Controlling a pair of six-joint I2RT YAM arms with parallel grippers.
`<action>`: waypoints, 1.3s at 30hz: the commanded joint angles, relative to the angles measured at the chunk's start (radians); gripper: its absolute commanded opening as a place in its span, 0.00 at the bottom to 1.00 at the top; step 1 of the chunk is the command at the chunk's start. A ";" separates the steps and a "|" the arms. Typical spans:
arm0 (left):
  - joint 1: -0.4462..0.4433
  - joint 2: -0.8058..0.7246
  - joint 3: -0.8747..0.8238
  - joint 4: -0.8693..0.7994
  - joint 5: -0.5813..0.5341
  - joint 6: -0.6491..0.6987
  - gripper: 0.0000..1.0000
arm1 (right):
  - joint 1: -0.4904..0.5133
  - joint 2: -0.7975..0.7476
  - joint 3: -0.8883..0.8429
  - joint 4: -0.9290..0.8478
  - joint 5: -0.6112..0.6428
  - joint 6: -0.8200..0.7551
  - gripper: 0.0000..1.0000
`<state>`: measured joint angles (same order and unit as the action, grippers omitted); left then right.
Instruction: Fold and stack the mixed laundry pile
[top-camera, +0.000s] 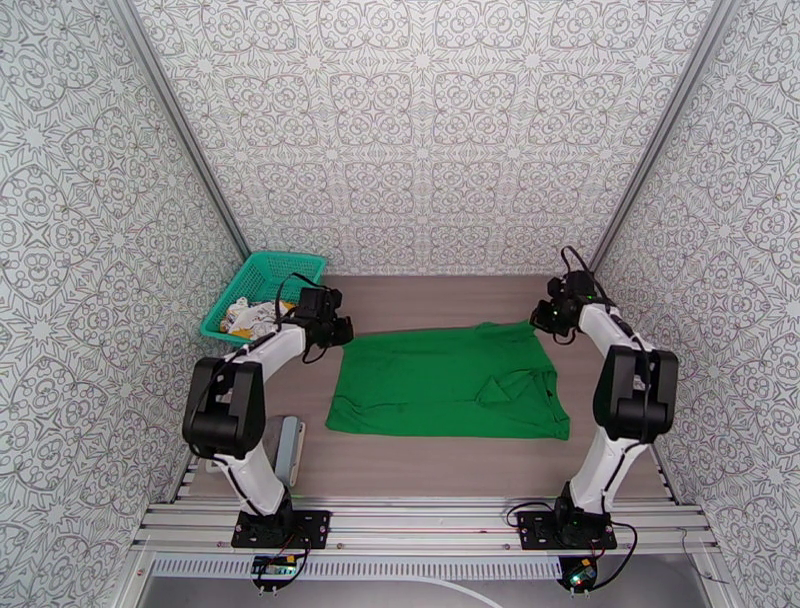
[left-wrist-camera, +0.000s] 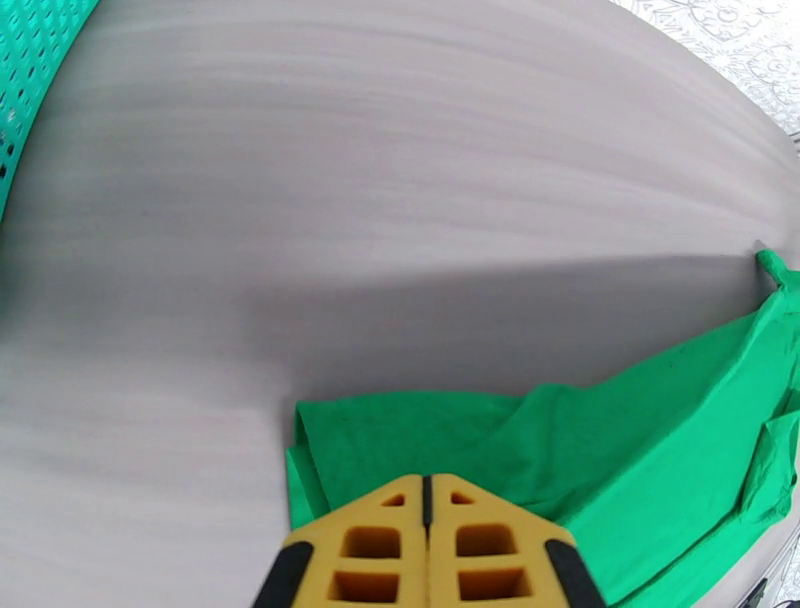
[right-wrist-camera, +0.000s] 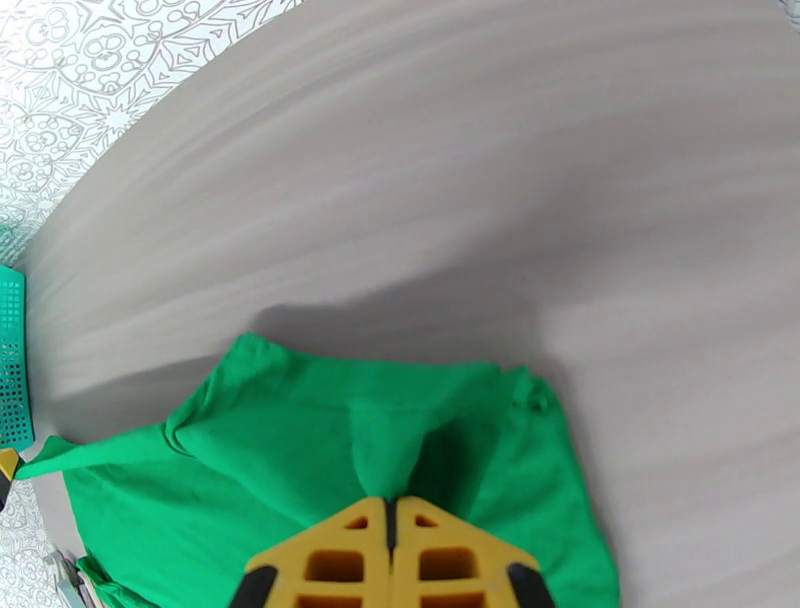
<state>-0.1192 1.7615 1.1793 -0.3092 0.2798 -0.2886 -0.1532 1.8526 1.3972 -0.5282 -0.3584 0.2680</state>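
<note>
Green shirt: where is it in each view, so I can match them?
Top external: shirt spread flat, centre.
Left wrist: lower right, at the left gripper tips.
Right wrist: lower centre, at the right gripper tips.
Shared landmark: teal basket, left edge in both wrist views.

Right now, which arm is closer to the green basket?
Left. The left gripper pinches the green shirt at the corner just beside the basket; the right gripper holds the other far corner, across the table from it.
</note>
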 joint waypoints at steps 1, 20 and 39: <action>0.011 -0.055 -0.056 0.044 0.023 -0.023 0.00 | -0.018 -0.081 -0.100 0.099 -0.004 0.028 0.00; 0.003 -0.161 -0.363 0.197 -0.018 -0.114 0.00 | -0.059 -0.362 -0.689 0.524 0.070 0.310 0.00; -0.012 -0.306 -0.307 -0.017 -0.196 -0.148 0.53 | 0.151 -0.355 -0.349 -0.117 0.382 0.150 0.49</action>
<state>-0.1196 1.4742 0.8192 -0.2379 0.1387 -0.4271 -0.1043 1.4277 0.9203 -0.4789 -0.0731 0.4770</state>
